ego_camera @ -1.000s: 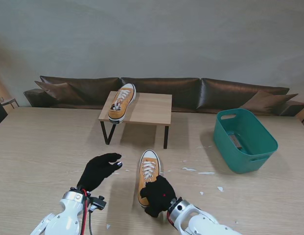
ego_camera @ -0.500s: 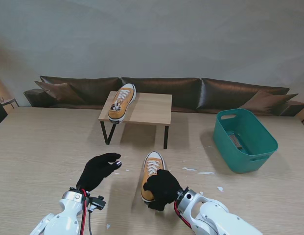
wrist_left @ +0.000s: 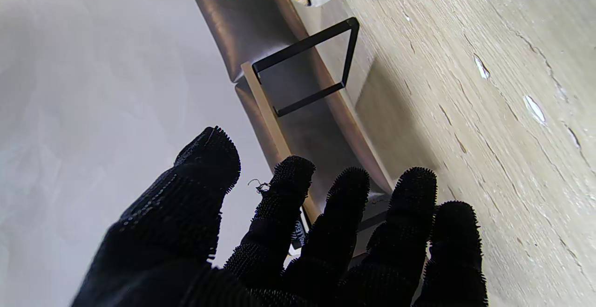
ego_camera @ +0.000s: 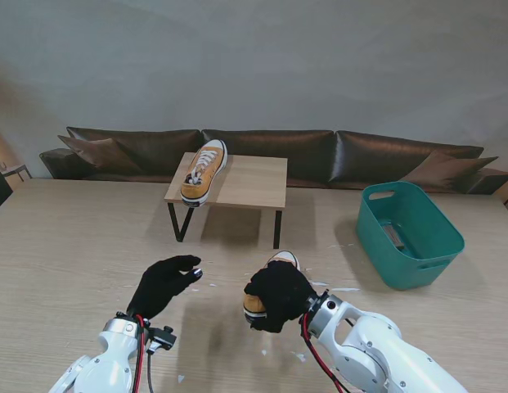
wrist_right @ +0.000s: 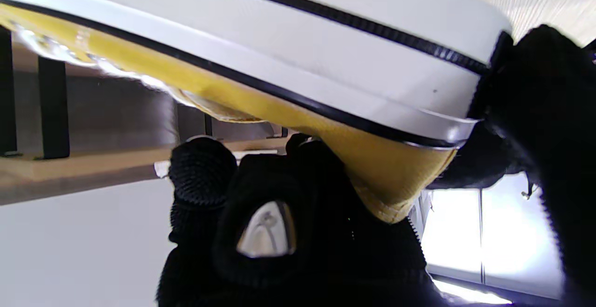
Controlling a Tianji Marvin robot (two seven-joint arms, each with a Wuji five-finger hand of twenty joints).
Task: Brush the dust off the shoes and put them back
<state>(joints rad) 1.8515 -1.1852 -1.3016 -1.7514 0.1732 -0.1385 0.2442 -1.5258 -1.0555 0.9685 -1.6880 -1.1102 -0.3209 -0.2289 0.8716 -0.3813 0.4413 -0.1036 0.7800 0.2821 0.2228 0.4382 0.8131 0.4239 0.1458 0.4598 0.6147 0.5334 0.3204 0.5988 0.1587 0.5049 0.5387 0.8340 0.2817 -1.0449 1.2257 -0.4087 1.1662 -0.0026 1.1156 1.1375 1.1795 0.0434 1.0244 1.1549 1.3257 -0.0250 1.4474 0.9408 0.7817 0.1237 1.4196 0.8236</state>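
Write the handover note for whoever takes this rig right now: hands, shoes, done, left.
Right hand: shut on the yellow sneaker, gripping its heel end, toe pointing toward the small wooden rack.
Left hand: open, holding nothing, hovering left of that shoe.
Second sneaker: lies on the rack's left edge, heel overhanging toward me.
Green bin: on the right; contents unclear.
White flecks scattered on the table.
Done: one shoe in hand.
Left: put the held shoe on the rack. Whether brushing is finished cannot be told.
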